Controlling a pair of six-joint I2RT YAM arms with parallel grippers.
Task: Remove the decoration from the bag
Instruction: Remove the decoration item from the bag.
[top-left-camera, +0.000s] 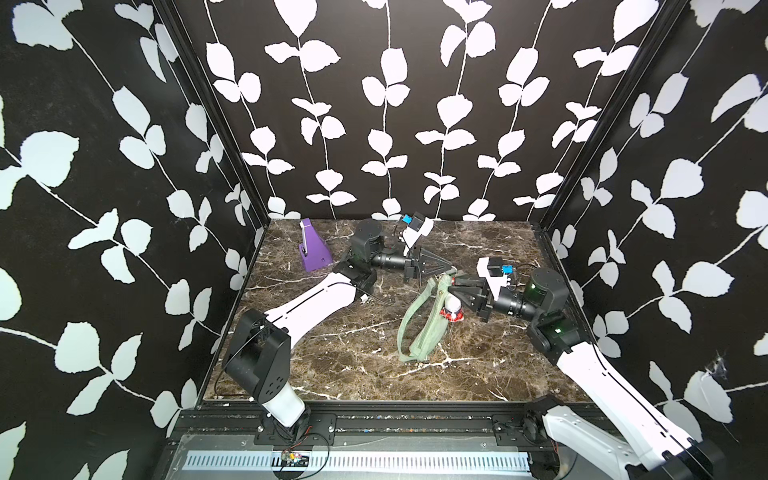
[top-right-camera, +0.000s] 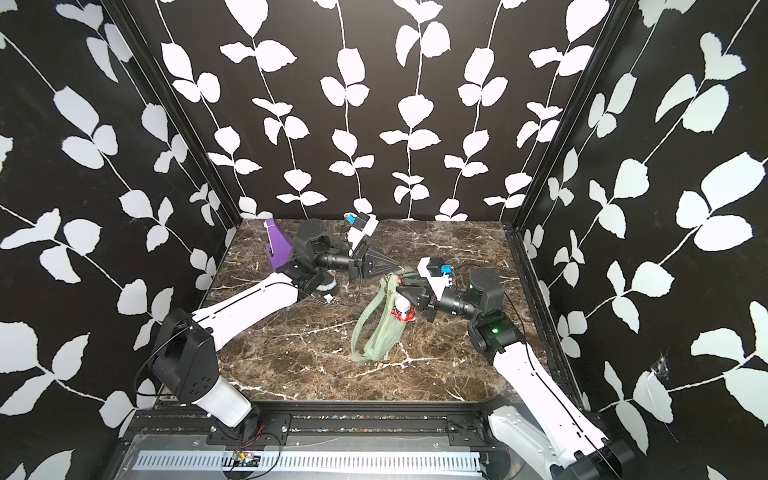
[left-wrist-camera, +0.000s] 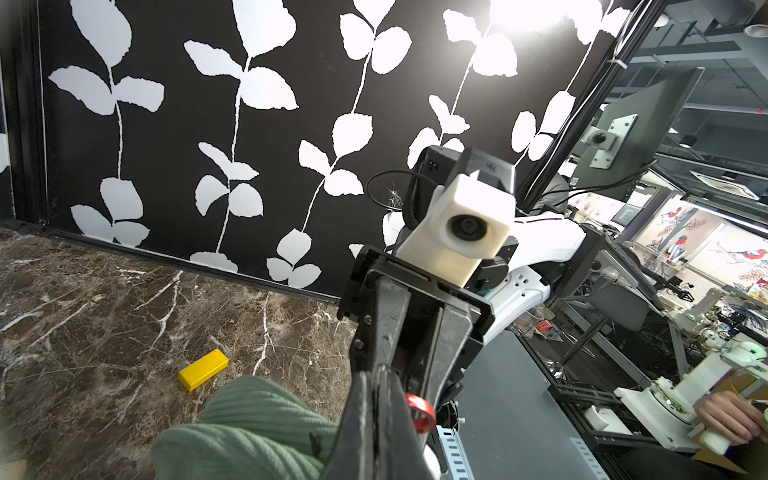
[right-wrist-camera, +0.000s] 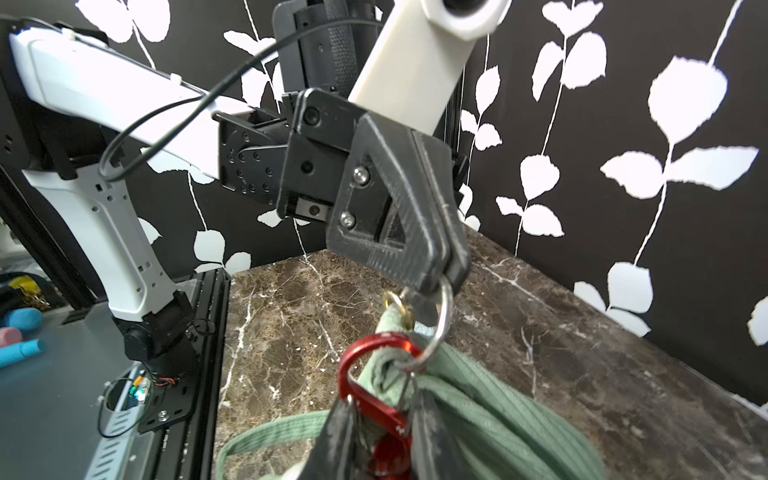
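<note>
Right gripper (right-wrist-camera: 380, 405) sits closest to the lens in the right wrist view. Its two black fingers (right-wrist-camera: 336, 436) stand narrowly apart on either side of a red carabiner (right-wrist-camera: 365, 345). Whether they press it cannot be told.

Facing it tip to tip, the left gripper (right-wrist-camera: 448, 272) is closed tight, pinching a silver ring (right-wrist-camera: 445, 322). That ring meets the carabiner at the end of the bag (right-wrist-camera: 478, 399). A small gold ring (right-wrist-camera: 395, 300) hangs just beside the left gripper's tip, at the same end of the bag.

The bag is soft, ribbed, sage-green fabric. In both top views it lies on the marble table (top-left-camera: 332, 374), one end drawn up to the two gripper tips and the rest trailing away from them. Its strap (right-wrist-camera: 266, 434) loops out on the left gripper's side.

The decoration (top-left-camera: 453, 311), a small white and red figure, lies just beside the right gripper's fingers, touching the bag's edge.

A purple wedge (top-left-camera: 313, 249) stands behind the left gripper's wrist, well apart from the bag. In the left wrist view a yellow block (left-wrist-camera: 203, 370) lies on the table beyond the bag, to one side of the right gripper.
</note>
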